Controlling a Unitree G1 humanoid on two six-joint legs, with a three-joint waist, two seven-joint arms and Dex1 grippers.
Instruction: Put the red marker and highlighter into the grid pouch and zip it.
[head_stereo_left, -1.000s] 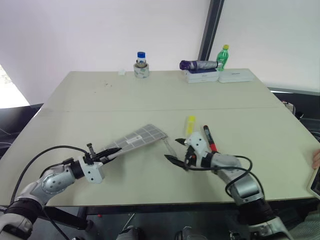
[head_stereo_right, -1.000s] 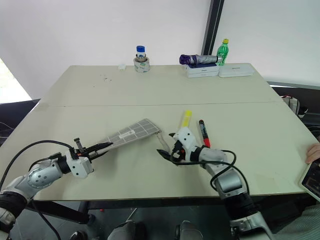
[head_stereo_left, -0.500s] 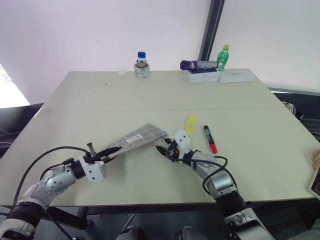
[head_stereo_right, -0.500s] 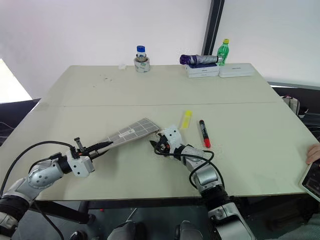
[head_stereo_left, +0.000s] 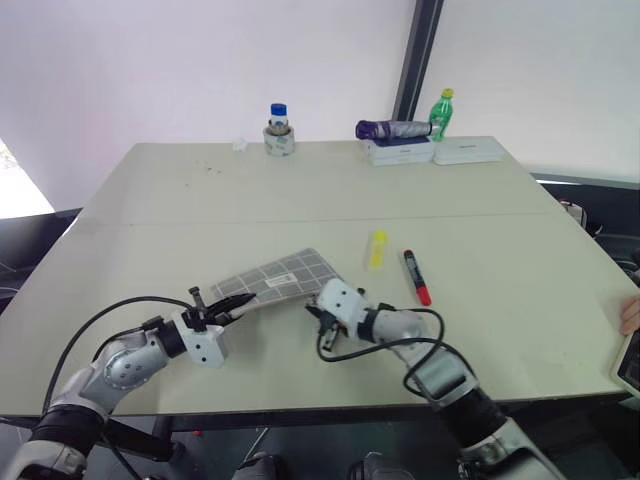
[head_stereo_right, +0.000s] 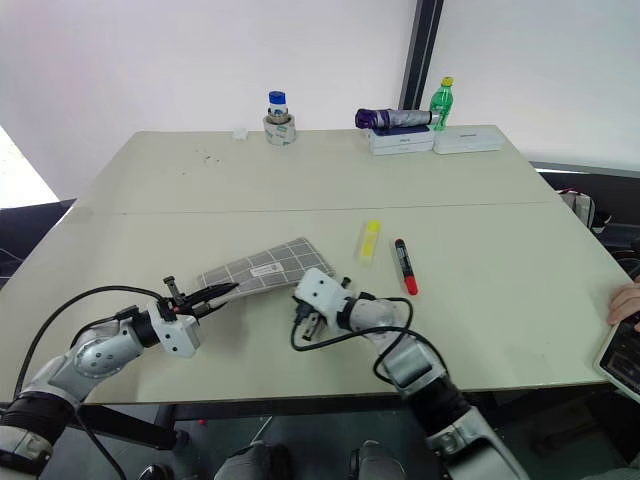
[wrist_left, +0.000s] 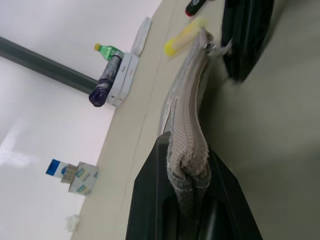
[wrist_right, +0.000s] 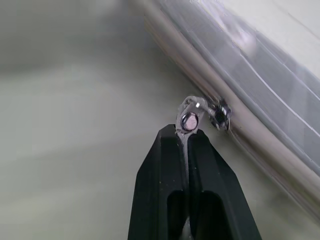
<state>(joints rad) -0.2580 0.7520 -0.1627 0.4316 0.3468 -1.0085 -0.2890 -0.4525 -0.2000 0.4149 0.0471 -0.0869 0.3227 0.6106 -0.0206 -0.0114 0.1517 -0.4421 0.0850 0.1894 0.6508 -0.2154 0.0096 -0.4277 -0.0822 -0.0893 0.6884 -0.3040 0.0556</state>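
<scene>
The flat grey fabric grid pouch looks light and floppy, so it needs anchoring: the left gripper is clamped on its end. The right gripper pinches the small metal zipper pull at the pouch's far end, a sensible but slippery-looking hold. The yellow highlighter and red-capped black marker lie just beyond the pouch.

Office: plain table, white walls.
</scene>
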